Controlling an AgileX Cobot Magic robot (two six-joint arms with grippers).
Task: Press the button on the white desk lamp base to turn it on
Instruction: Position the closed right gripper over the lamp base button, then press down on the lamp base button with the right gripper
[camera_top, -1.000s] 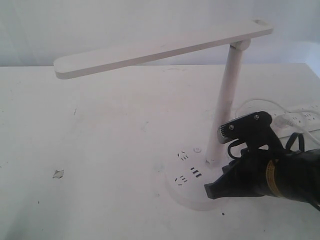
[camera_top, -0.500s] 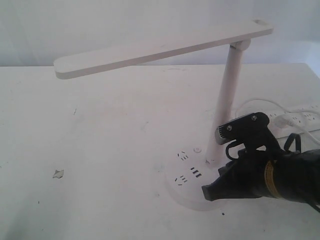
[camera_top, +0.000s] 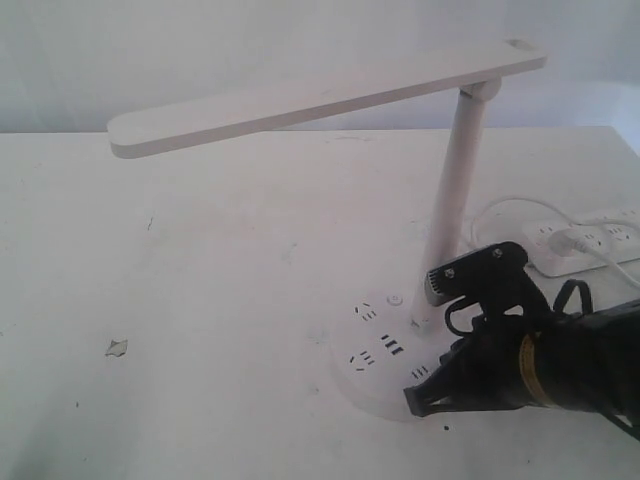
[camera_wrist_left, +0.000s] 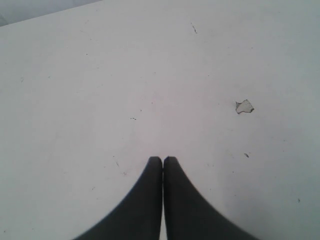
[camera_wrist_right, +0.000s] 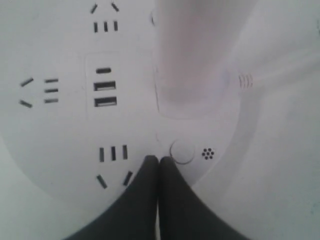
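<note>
The white desk lamp has a long flat bar head (camera_top: 320, 95) on a slim slanted pole (camera_top: 455, 190). Its round disc base (camera_top: 375, 350) lies on the table at centre right, with outlet slots and dark USB ports (camera_wrist_right: 104, 86). My right gripper (camera_top: 412, 398) is shut and low over the near right part of the base. In the right wrist view its tips (camera_wrist_right: 159, 160) lie just beside a small round button (camera_wrist_right: 182, 151), next to a cluster of small holes (camera_wrist_right: 208, 153). Another button (camera_top: 394, 299) shows near the pole foot. My left gripper (camera_wrist_left: 162, 160) is shut over bare table.
A long white power strip (camera_top: 590, 245) with a plugged-in cord (camera_top: 510, 205) lies at the right behind the lamp. A small chipped mark (camera_top: 116, 348) is on the white table (camera_top: 200, 300) at the left, also visible as the chipped mark (camera_wrist_left: 244, 106) in the left wrist view.
My right gripper has dropped lower and slightly toward the near side, coming down onto the lamp base. The lamp has not moved and stays unlit.
</note>
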